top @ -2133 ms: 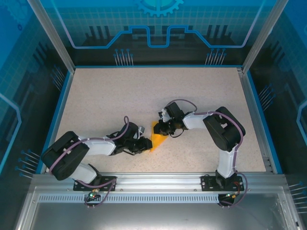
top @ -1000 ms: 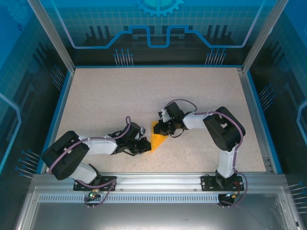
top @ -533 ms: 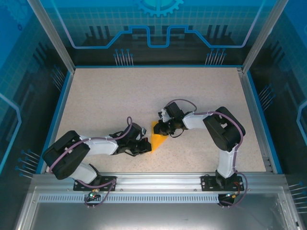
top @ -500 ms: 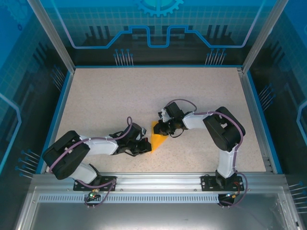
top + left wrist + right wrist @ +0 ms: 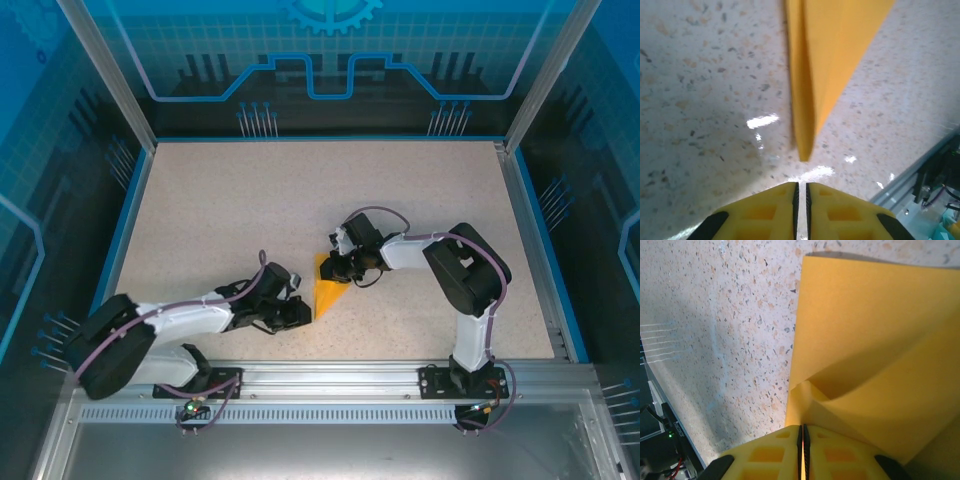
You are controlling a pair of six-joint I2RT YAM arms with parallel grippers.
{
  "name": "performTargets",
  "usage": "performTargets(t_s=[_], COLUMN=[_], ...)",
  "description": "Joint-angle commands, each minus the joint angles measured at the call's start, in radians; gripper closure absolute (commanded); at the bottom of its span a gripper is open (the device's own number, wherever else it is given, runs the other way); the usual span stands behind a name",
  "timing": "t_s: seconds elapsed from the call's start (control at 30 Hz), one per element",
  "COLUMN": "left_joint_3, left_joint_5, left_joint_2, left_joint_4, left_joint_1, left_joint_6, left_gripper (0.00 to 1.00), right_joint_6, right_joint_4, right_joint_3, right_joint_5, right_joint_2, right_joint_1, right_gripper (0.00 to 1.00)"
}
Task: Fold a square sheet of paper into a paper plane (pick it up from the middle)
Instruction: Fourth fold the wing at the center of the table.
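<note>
At the left, the black-and-white left arm [image 5: 170, 325] reaches low across the speckled beige tabletop [image 5: 220, 210], and the left gripper [image 5: 299, 313] lies just short of the near tip of the orange-yellow paper sheet [image 5: 326, 292]. The sheet is folded into a narrow pointed wedge and lies near the middle of the table, between the two grippers. Seen from the left wrist, the left gripper [image 5: 801, 192] has its yellow plastic fingers [image 5: 760, 215] drawn together with only a thin dark slit between them and nothing in it. The paper's [image 5: 832, 60] sharp tip points straight at that slit but stops just clear of it, so bare table shows between tip and fingertips. A raised fold runs up the wedge's left side, and a strip of the aluminium rail [image 5: 935, 175] at the table's near edge shows in the lower right corner. Further right in the overhead view, the right gripper [image 5: 334, 268] sits on the far, wide end of the wedge, with the black-and-white right arm [image 5: 465, 270] bent back behind it towards its base. From the right wrist, the right gripper [image 5: 802, 432] has its yellow fingers [image 5: 840, 457] pressed tight, clamped on the paper [image 5: 880, 340], whose edge runs into the seam and puckers into a small ridge just ahead of the fingertips. The rest of it spreads out flat beyond, with a soft crease across it.
</note>
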Motion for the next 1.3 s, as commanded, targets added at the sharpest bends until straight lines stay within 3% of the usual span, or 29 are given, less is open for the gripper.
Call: performTargets(t_s=[0.0,0.17,0.37,0.63,1.27], left_joint_3=[0.021,0.064,0.154,0.192,0.057], left_joint_5=[-0.05,-0.044,0.024,0.026,0.058], left_joint_2=[-0.089,-0.092,0.081,0.247,0.362], left_joint_4=[-0.097,-0.025,0.144,0.21,0.327], left_joint_1=[0.007,0.052,0.053,0.055,0.05], left_joint_6=[0.022,0.024,0.011,-0.002,-0.077], left_gripper=[0.82,0.79,0.79,0.82,0.84], right_joint_6=[-0.027,-0.028,-0.026,-0.016,-0.023], right_joint_4=[-0.104,-0.099,-0.092,-0.074,-0.078], right_joint_3=[-0.021,-0.023,-0.023,-0.025,-0.03], right_joint_5=[0.099,0.097,0.091,0.079,0.077], right_joint_2=[0.067,0.07,0.075,0.089,0.09], right_joint_1=[0.014,0.015,0.015,0.015,0.011], right_gripper=[0.88,0.88,0.88,0.88,0.88])
